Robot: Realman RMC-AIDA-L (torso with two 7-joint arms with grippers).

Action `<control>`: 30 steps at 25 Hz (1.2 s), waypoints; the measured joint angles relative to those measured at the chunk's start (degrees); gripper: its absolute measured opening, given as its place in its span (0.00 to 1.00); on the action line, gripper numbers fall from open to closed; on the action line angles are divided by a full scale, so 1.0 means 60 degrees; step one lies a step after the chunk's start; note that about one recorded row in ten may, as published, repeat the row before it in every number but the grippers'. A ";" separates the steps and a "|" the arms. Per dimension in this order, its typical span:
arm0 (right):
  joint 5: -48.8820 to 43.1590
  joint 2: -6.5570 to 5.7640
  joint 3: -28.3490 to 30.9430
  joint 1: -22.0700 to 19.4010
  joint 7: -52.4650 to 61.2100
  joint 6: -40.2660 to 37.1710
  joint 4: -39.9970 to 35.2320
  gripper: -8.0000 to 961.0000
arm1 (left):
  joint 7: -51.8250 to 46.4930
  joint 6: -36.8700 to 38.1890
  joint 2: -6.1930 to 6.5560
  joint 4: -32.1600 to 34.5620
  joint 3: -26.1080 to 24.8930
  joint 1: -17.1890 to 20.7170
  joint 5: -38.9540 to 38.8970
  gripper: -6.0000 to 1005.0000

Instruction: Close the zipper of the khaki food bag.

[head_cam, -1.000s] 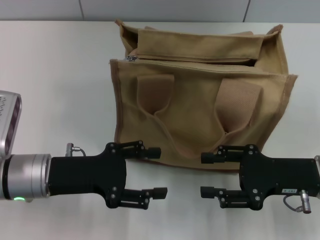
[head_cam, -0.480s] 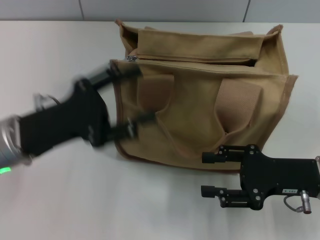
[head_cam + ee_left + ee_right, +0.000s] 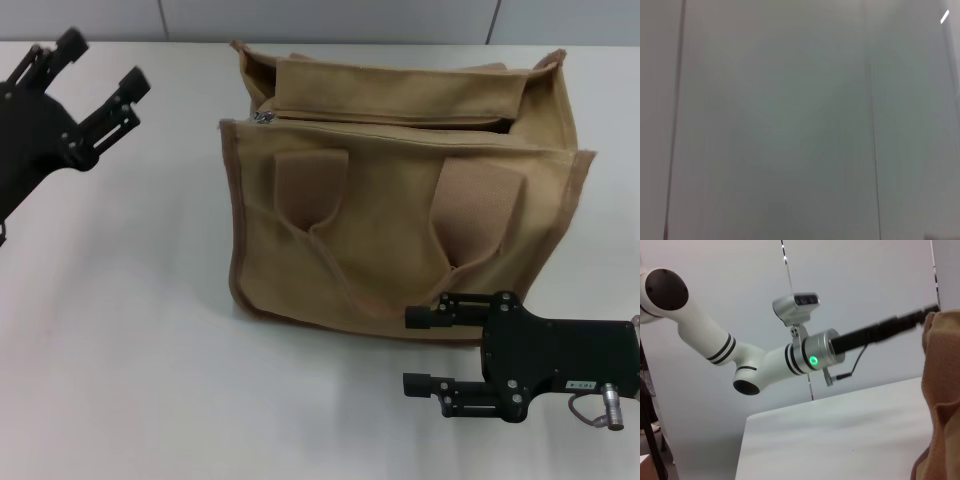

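The khaki food bag (image 3: pixel 400 215) stands on the white table (image 3: pixel 130 330), its two handle straps hanging down its front. The zipper (image 3: pixel 400 125) runs along the top, and its small silver pull (image 3: pixel 263 117) sits at the bag's left end. The top looks open, with a dark gap at the right end. My left gripper (image 3: pixel 105 65) is open and empty, raised to the left of the bag, fingers pointing up and right. My right gripper (image 3: pixel 412 350) is open and empty, low in front of the bag's right part. An edge of the bag (image 3: pixel 940 400) shows in the right wrist view.
A grey panelled wall (image 3: pixel 330 20) rises behind the table's far edge. The left arm (image 3: pixel 765 360) crosses the right wrist view above the table. The left wrist view shows only plain wall (image 3: pixel 790 125).
My left gripper has swung from low in front of the bag up and to the left, ending raised at the table's far left. The right gripper and the bag have not moved.
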 joint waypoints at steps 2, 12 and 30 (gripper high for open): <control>0.0000 -0.0001 0.0000 -0.0002 0.0001 0.0000 -0.0006 0.71 | 0.0000 0.0000 0.0000 0.0000 0.0000 0.0000 0.0000 0.83; 0.0000 -0.0009 -0.0011 0.0066 0.0064 0.0013 -0.0017 0.71 | 0.1021 -0.1134 -0.0147 0.0039 0.0073 -0.0519 0.2548 0.83; 0.0023 0.0003 0.0112 0.0167 0.0085 0.0014 -0.0016 0.71 | 0.2565 -0.1506 -0.0274 -0.0487 -0.0336 -0.0942 0.1200 0.83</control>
